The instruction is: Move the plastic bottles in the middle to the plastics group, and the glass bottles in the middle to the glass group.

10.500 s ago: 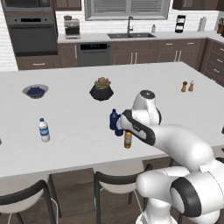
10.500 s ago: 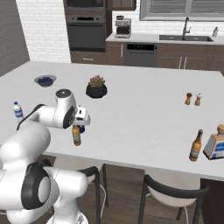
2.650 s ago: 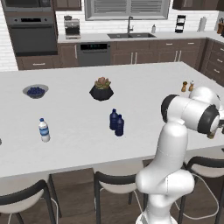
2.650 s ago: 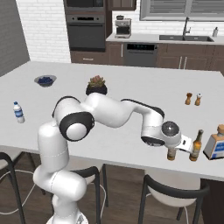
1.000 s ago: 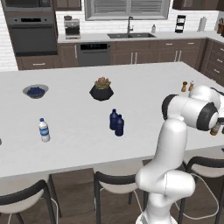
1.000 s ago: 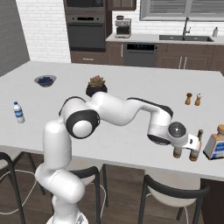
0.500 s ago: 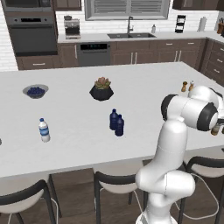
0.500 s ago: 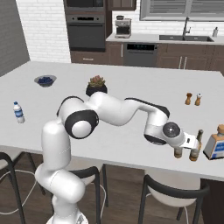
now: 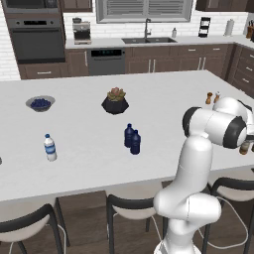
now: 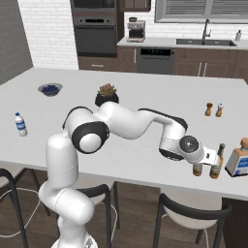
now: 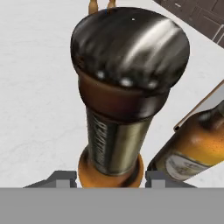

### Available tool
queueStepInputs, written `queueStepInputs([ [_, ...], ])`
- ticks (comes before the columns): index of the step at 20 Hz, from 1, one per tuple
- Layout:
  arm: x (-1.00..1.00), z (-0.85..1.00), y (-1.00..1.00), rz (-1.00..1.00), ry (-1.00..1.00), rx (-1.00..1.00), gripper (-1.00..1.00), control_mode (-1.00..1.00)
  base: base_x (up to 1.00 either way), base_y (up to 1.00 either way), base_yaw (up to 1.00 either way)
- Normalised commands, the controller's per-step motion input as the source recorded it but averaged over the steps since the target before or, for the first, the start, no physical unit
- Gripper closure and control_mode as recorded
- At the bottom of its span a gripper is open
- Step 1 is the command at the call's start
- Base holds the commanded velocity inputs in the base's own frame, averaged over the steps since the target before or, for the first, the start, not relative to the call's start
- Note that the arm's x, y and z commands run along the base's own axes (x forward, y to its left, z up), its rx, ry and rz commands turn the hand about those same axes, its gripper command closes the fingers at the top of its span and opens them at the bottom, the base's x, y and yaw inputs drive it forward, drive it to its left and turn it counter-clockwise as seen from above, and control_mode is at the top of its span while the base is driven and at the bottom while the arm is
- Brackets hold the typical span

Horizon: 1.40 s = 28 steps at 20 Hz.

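Observation:
My gripper [image 10: 199, 163] stands at the island's near right corner, its fingers close on either side of the upper part of an amber glass bottle [image 11: 117, 109] with a dark cap. That glass bottle [image 10: 197, 169] stands upright on the counter; its lower part [image 9: 244, 148] peeks out behind my arm. Right beside it are a long-necked brown bottle [image 10: 216, 162] and a squat labelled bottle [image 10: 239, 160] of the glass group. Two navy plastic bottles [image 9: 132, 140] stand together mid-counter. The clear water bottle [image 9: 49, 148] of the plastics group is far left.
Two small shakers [image 10: 213, 109] stand behind the glass group. A potted plant [image 9: 115, 101] and a bowl of blueberries [image 9: 40, 103] sit further back. The counter's front edge [image 10: 145, 180] runs just below the gripper, with stools [image 10: 189, 213] under it.
The gripper and the amber bottle have edged slightly toward the long-necked bottle. Everything else on the counter stays put.

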Motion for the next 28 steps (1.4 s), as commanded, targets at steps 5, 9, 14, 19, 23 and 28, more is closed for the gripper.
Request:
queueStepInputs([
  [5,0.00,0.08,-0.07,0.00,0.00,0.00,-1.00,-1.00,0.00,0.00,0.00],
  [9,-0.01,0.25,-0.05,0.00,0.00,0.00,-1.00,-1.00,0.00,0.00,0.00],
  [14,-0.06,0.72,0.00,0.00,-0.02,0.00,-1.00,-1.00,0.00,0.00,0.00],
  [19,-0.02,0.90,0.04,0.03,-0.01,0.00,-1.00,-1.00,0.00,0.00,0.00],
  [23,-0.09,0.73,0.23,0.07,0.00,0.00,-1.00,-1.00,0.00,0.00,0.00],
  [28,-0.02,0.42,0.30,0.08,0.00,0.00,-1.00,-1.00,0.00,0.00,0.00],
])
